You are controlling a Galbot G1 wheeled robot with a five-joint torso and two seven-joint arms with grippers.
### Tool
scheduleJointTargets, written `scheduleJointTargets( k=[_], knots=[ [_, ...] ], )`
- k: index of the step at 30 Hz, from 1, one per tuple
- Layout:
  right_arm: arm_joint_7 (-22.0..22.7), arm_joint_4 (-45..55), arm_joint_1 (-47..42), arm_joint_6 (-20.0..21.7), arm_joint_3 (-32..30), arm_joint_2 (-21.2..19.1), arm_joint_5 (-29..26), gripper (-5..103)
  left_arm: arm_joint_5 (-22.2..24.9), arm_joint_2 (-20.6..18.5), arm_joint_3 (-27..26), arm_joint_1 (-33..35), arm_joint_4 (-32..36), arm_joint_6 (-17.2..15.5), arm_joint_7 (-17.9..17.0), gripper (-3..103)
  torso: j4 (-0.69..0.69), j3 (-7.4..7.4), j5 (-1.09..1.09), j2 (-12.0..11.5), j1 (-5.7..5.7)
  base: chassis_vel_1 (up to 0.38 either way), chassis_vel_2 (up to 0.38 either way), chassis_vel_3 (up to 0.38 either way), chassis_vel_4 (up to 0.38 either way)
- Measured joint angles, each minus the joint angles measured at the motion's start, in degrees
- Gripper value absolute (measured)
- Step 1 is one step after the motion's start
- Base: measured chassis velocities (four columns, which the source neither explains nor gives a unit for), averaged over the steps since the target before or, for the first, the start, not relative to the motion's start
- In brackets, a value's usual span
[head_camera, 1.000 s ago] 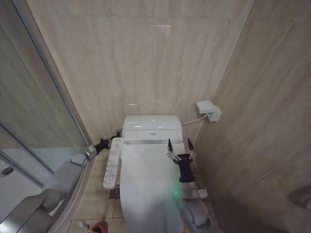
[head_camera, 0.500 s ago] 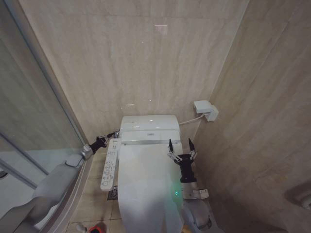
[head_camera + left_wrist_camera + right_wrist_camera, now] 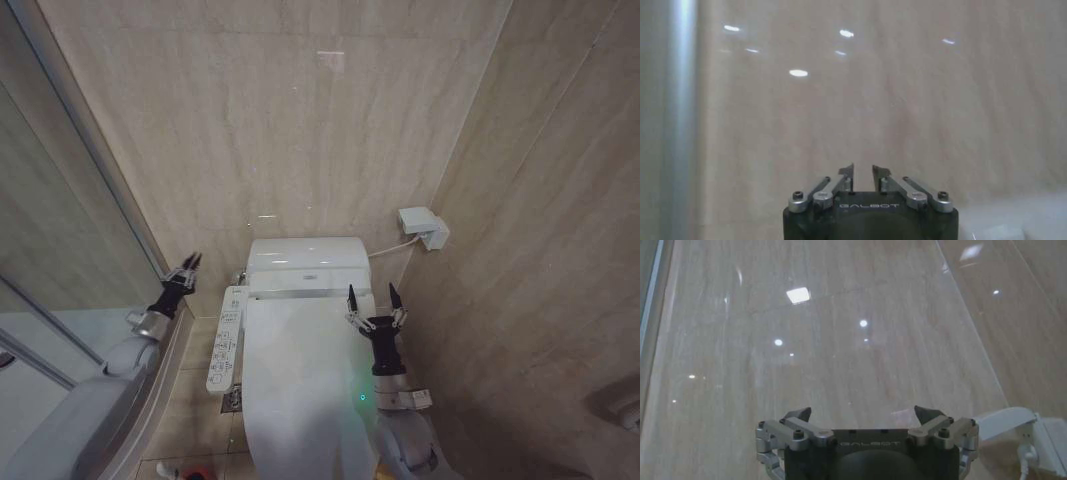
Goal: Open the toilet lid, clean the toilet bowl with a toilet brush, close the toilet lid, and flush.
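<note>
Toilet lid (image 3: 300, 350) is down, so it looks like flush time: left gripper (image 3: 188, 264), fingers nearly together, hangs off the tank's left side, right gripper (image 3: 371, 296) spread wide over the lid's right edge.

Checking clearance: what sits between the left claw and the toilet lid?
In the head view, the white control panel lies between the left claw and the toilet lid.

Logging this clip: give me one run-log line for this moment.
large white glossy oval toilet lid: closed | left hand: shut, raised beside the toilet, holding nothing | right hand: open above lid's right edge
</note>
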State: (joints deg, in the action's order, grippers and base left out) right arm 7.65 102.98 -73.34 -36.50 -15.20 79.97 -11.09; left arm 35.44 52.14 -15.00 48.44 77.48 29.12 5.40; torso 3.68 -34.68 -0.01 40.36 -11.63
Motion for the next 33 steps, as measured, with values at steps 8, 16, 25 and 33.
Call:
scheduleJointTargets(
  k=[8, 16, 25, 33],
  knots=[
    [0.04, 2.2, -2.28, -0.17, -2.97, -0.18, 0.1, 100, -2.85, 3.72, -16.29, 24.75, 32.42, -13.35, -13.81, 55, 0.0, 0.01, 0.01, 0.01, 0.01, 0.0, 0.0, 0.0, 0.0],
    [-0.62, 4.45, -4.13, 0.05, -4.47, 0.63, -0.03, 100, -11.88, 12.7, -28.3, 43.52, 48.51, -15.28, -17.63, 82, -0.06, 0.0, 0.01, 0.01, 0.01, 0.0, 0.0, 0.0, 0.0],
    [-1.59, 6.62, -6.85, 0.27, -7.01, 1.79, -1.19, 100, -17.58, 18.92, -30.04, 48.78, 52.49, -10.45, -16.86, 99, 0.01, 0.0, 0.01, 0.01, 0.01, 0.0, 0.0, 0.0, 0.0],
    [-1.68, 7.75, -9.07, -0.1, -8.55, 2.32, -1.23, 100, -18.98, 19.63, -29.14, 48.88, 52.84, -9.94, -16.31, 100, -0.01, -0.01, 0.01, 0.0, 0.0, 0.0, 0.0, 0.0, 0.0]
  ],
)
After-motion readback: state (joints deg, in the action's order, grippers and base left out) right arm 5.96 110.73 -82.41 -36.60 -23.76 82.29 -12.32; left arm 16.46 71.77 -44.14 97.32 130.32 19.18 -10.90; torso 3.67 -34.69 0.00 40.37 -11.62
